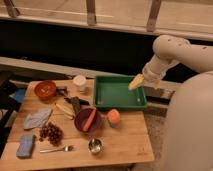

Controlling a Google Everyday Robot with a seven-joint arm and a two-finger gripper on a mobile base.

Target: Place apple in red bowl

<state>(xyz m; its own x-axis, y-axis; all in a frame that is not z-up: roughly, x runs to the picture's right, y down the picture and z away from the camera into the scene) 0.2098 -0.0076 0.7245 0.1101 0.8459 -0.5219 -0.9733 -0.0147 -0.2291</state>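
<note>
The apple (pixel 114 117), a small orange-peach fruit, rests on the wooden table (pixel 125 142) just right of the purple bowl and in front of the green tray. The red bowl (pixel 45 89) stands at the table's far left corner and looks empty. My gripper (pixel 135 82) hangs over the right part of the green tray, its pale yellow fingers pointing down and left. It is open and holds nothing. It is above and to the right of the apple, far from the red bowl.
A green tray (pixel 112 92) fills the back right. A purple bowl (pixel 80 125) holds a carrot stick (pixel 90 119). Also here are a white cup (pixel 80 81), a steel cup (pixel 95 145), a fork (pixel 57 149), grapes (pixel 51 132), a blue sponge (pixel 26 146) and a grey cloth (pixel 36 119).
</note>
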